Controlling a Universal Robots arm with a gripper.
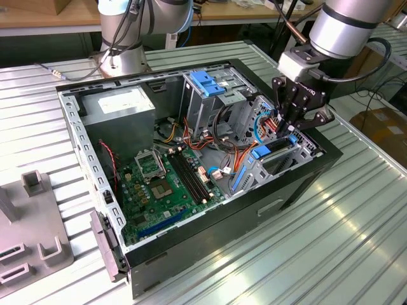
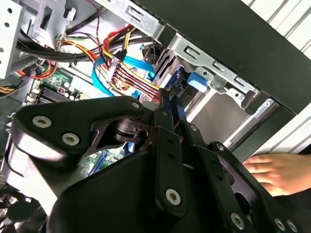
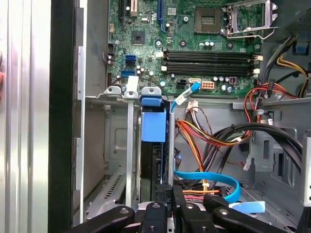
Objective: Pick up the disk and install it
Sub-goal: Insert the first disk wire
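The disk [image 1: 262, 152] stands on edge in the drive bay at the exterior view's right end of the open computer case [image 1: 222, 222]. Its blue frame [image 3: 153, 126] sits between two metal rails of the bay in the first wrist view. My gripper [image 1: 291, 132] reaches down into that bay from above. In the second wrist view the gripper [image 2: 174, 104] has its fingers drawn close together on a thin blue edge of the disk [image 2: 194, 80]. The gripper [image 3: 171, 194] also lines up with the disk's near end in the first wrist view.
Red, yellow and blue cables [image 3: 209, 141] crowd the space beside the bay. A green motherboard [image 1: 165, 184], a grey box [image 1: 121, 105] and a cage with a blue latch [image 1: 206, 82] fill the case. A person's hand [image 2: 277, 170] rests outside the case wall. A grey fixture [image 1: 32, 241] stands on the table.
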